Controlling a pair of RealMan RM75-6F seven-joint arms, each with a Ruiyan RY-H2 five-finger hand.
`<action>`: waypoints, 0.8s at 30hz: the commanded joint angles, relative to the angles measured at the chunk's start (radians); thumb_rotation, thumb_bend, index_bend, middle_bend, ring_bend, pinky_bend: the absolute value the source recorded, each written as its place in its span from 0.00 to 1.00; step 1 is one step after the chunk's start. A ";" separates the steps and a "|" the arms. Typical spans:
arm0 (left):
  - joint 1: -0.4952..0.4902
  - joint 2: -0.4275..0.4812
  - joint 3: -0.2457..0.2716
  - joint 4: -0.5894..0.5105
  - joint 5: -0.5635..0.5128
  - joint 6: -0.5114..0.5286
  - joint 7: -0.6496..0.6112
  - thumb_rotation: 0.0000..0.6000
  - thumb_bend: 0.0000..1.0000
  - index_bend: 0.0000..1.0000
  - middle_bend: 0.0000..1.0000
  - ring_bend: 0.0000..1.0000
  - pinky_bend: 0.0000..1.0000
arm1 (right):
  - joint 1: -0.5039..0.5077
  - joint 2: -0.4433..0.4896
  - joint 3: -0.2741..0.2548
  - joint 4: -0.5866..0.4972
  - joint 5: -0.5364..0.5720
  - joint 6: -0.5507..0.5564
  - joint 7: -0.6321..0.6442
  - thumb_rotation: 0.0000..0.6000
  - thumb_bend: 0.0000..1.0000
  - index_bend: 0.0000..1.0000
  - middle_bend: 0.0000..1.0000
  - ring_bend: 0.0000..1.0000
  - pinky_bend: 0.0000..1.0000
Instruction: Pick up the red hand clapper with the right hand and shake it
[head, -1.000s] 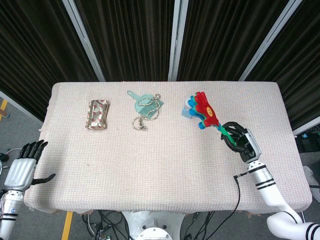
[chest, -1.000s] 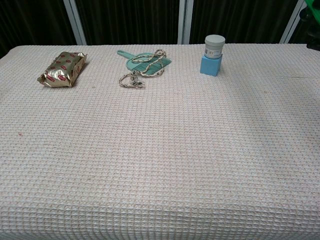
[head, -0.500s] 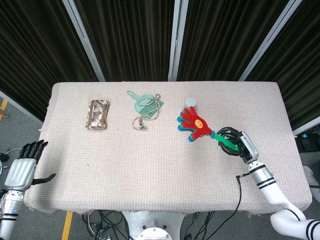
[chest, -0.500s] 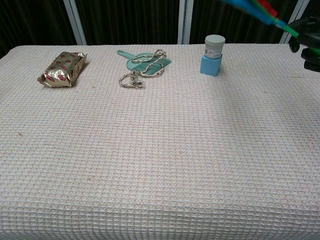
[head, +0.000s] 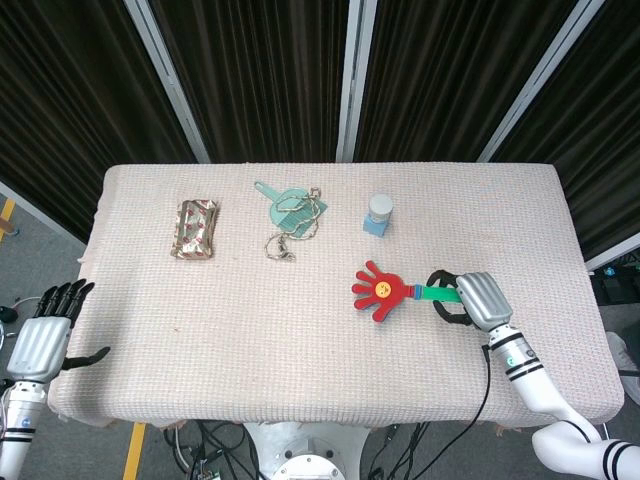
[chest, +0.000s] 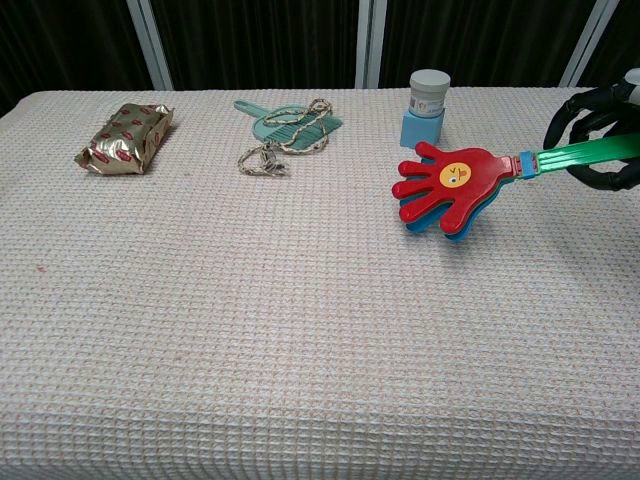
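right hand (chest: 605, 140): cut off by the chest view's right edge
green handle (chest: 585, 152): far end hidden inside those curled fingers
left hand (head: 45, 335): appears only in the head view

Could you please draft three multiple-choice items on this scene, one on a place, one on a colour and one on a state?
1. Where is the small jar on its blue block?
A. On the table's near edge
B. Toward the far edge, beyond the red hand clapper
C. Beside the foil packet

2. What colour is the clapper's handle?
A. Green
B. Yellow
C. Black

3. What is the right hand doing?
A. Resting open off the table
B. Pressing on the jar
C. Holding the clapper by its handle

Answers:
1 B, the head view shows the jar farther back than the clapper.
2 A, a green handle runs from the red palm into the hand.
3 C, the fingers wrap around the handle in both views.
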 joint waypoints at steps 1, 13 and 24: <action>0.000 -0.001 0.001 0.000 -0.001 -0.002 0.001 0.86 0.13 0.04 0.02 0.00 0.06 | -0.008 0.001 -0.054 0.050 -0.097 0.068 0.140 1.00 0.92 1.00 0.90 0.99 1.00; -0.006 -0.012 0.001 0.006 -0.002 -0.011 0.007 0.86 0.13 0.04 0.02 0.00 0.06 | -0.034 -0.080 -0.093 0.222 -0.137 0.152 0.284 1.00 0.74 0.92 0.74 0.84 1.00; -0.004 -0.011 0.004 0.007 -0.002 -0.013 0.005 0.87 0.13 0.04 0.02 0.00 0.06 | -0.024 -0.079 -0.124 0.266 -0.108 0.076 0.253 1.00 0.19 0.00 0.02 0.01 0.23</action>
